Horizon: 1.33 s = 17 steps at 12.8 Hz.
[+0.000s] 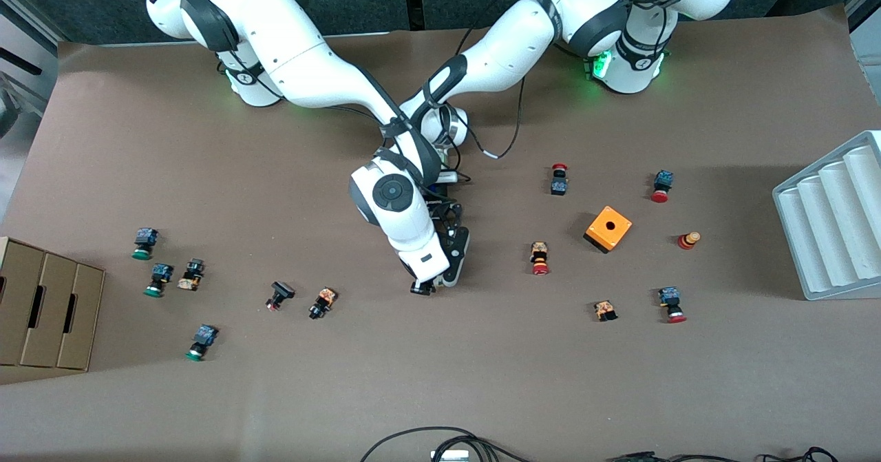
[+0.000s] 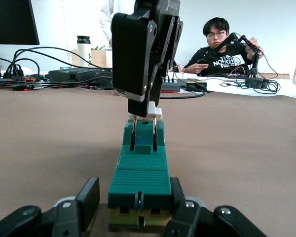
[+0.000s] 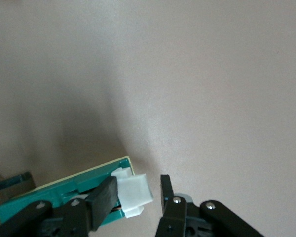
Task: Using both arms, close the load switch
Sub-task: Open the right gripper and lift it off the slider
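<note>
- Brown paper-covered table (image 1: 482,379); both arms meet near its middle. Landmark for all places below = orange cube box (image 1: 608,228).
- Load switch (image 2: 140,168): dark-green narrow block w/ white handle piece (image 3: 133,193) at one end. Lies flat on the table, well apart from the orange cube box toward the right arm's end. Hidden under the arms in front view; seen only in the wrist views.
- Left gripper (image 2: 138,205): low at the table, fingers (image 2: 86,200) pressed in against both sides of the switch body at the end away from the handle, i.e. pinching it.
- Right gripper (image 3: 138,197): comes down onto the switch's handle end. Fingers (image 3: 104,195) narrowed around the white handle piece; one pad touches it, a slim gap shows at the second. Reads as clamped on the handle.
- Left wrist view: right gripper (image 2: 147,54) stands upright over the handle end, tips at the white piece.
- Front view: right gripper (image 1: 433,284) well apart from the orange cube box, toward the right arm's end & a bit nearer the camera.
- Red-capped push button (image 1: 540,258) just beside the orange cube box, toward the right arm's end.
- Cardboard box (image 1: 45,310) at the table edge, right arm's end, well apart from the cube box.
- White ribbed tray (image 1: 836,221) at the left arm's end, near the cube box.
- More small push buttons scattered both sides of the cube box.
</note>
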Motion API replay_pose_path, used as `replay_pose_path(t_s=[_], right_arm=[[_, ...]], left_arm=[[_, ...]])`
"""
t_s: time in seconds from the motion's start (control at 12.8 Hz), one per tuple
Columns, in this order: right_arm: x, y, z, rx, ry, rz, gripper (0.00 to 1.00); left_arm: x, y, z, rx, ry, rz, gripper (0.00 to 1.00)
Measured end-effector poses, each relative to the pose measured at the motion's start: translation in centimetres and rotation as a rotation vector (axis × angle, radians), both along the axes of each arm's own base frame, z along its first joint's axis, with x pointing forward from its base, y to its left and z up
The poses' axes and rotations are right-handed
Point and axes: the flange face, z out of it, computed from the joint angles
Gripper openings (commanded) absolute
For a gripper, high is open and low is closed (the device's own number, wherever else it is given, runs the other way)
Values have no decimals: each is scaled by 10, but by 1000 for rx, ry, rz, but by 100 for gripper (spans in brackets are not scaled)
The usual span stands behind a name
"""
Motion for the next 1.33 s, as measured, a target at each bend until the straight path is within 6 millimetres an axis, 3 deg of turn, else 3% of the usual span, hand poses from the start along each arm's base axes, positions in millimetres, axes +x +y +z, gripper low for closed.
replay_pose_path(t_s=[1.33], right_arm=[[0,0,-7,1,-7,4,45]], left_arm=[[0,0,0,0,0,0,65]])
